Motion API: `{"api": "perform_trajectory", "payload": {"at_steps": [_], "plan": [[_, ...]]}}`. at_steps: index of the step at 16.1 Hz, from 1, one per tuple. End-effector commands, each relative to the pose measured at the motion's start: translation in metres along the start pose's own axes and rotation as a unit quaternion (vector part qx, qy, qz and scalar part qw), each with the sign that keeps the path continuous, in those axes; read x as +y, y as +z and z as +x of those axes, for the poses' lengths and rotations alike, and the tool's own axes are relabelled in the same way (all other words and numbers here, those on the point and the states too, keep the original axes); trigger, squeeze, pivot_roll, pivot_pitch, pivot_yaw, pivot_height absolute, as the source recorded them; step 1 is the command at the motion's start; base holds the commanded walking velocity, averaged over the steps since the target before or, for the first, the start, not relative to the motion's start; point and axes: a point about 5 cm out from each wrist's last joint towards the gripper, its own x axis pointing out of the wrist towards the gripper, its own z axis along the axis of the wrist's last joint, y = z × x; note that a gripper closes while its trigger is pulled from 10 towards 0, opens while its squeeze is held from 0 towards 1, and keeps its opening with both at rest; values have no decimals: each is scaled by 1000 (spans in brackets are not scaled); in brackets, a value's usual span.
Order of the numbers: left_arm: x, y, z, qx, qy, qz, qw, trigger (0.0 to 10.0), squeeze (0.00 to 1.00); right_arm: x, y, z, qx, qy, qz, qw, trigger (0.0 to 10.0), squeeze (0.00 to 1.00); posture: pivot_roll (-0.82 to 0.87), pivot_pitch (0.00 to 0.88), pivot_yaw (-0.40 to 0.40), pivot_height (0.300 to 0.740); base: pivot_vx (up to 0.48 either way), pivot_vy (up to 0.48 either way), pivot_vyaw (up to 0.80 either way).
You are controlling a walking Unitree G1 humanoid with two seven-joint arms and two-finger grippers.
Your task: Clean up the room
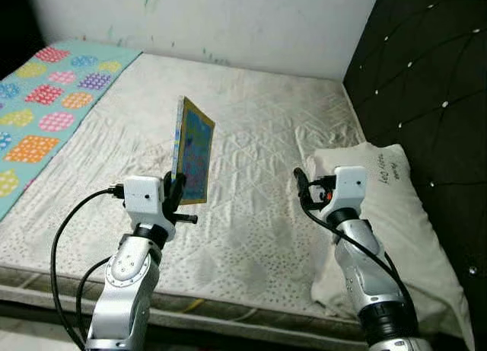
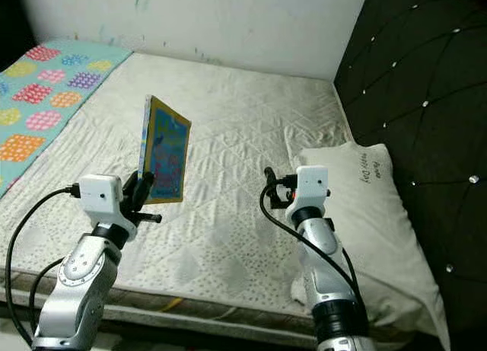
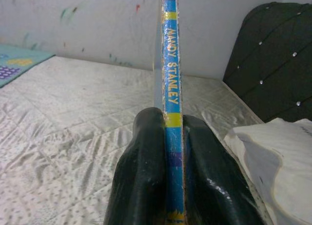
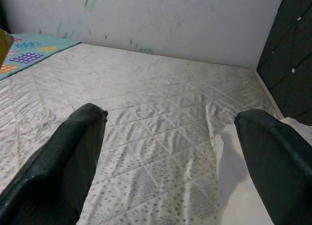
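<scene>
Robot's head view looks down on a bed w/ a quilted white mattress (image 1: 259, 138), a dotted turquoise blanket (image 1: 46, 100) along its left edge, and a white pillow (image 1: 388, 214) at the right edge beside a dark tufted headboard (image 1: 426, 84).

Left gripper (image 1: 176, 189) is raised above the mattress near its front edge, clamped on the lower end of a thin children's book (image 1: 193, 149). The book stands upright and clear of the mattress, cover blue w/ a yellow border. In the left wrist view the spine (image 3: 170, 88) runs straight up between the two black fingers (image 3: 146, 166), both pressed against it; spine reads "Mandy Stanley".

Right gripper (image 1: 303, 185) is held up over the mattress just beside the pillow's near corner. Its fingers (image 4: 63, 161) are spread wide, nothing between them.

Progress, as a judgement: the book is picked up off the bed but not yet put away, so the tidy-up is partway at most. No shelf or bin in sight; where it should go can't be told. The pillow lies somewhat crumpled and may need straightening.
</scene>
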Motion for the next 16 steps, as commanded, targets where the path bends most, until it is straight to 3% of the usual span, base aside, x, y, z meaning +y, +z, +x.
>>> {"api": "perform_trajectory", "payload": {"at_steps": [1, 6, 12, 16], "plan": [[-6, 9, 4, -23, -15, 3, 1000, 10000, 0, -2, 3, 2, -6, -2, -2, 1000, 10000, 0, -10, 0, -92, 740, 0, -285, 0], [-6, 10, 6, -24, -17, 3, 1000, 10000, 0, 5, 3, 7, -9, 0, 7, 1000, 10000, 0, -4, 0, -75, 740, 0, -296, -302], [-5, 14, 11, -34, -15, -7, 999, 10000, 0, 12, 9, 13, -21, 13, 6, 1000, 10000, 0, -5, 0, -71, 740, 0, 0, 0], [-4, 13, 9, -34, -10, -10, 999, 10000, 0, 13, 9, 15, -21, 19, 5, 1000, 10000, 0, -4, 0, -83, 740, 0, 0, -645]]}}
